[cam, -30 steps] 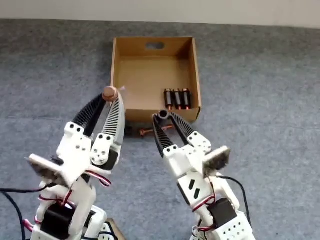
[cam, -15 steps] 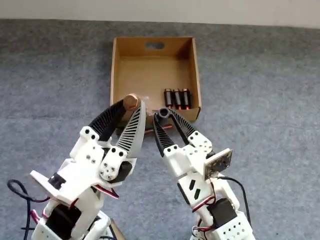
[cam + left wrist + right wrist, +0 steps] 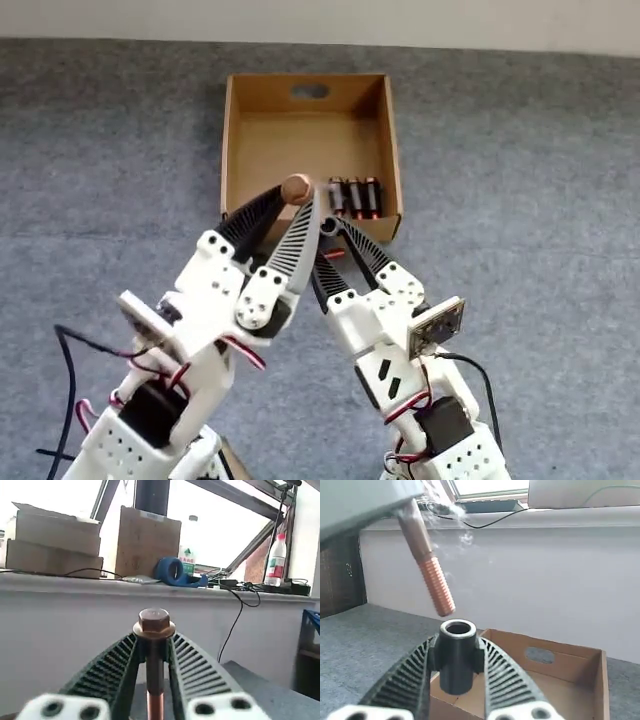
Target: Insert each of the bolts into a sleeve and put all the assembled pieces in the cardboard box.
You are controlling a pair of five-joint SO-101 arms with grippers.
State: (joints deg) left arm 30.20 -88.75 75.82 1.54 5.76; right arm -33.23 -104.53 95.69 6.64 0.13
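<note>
Nearest, just short of the cardboard box's [image 3: 228,140] front wall: gripping the sleeve [image 3: 455,630] upright in the right gripper [image 3: 328,228], jaws clamped on its sides, bore facing up to take a thread. Over that same wall: pinching the bolt [image 3: 154,622] just under its hex head in the left gripper [image 3: 300,200], shank hanging free. Threaded tip slanted, close above the bore's rim, not yet entered; probably needs straightening before lowering. Farther, inside the box against its front wall: three assembled pieces [image 3: 355,197] side by side, already delivered.
</note>
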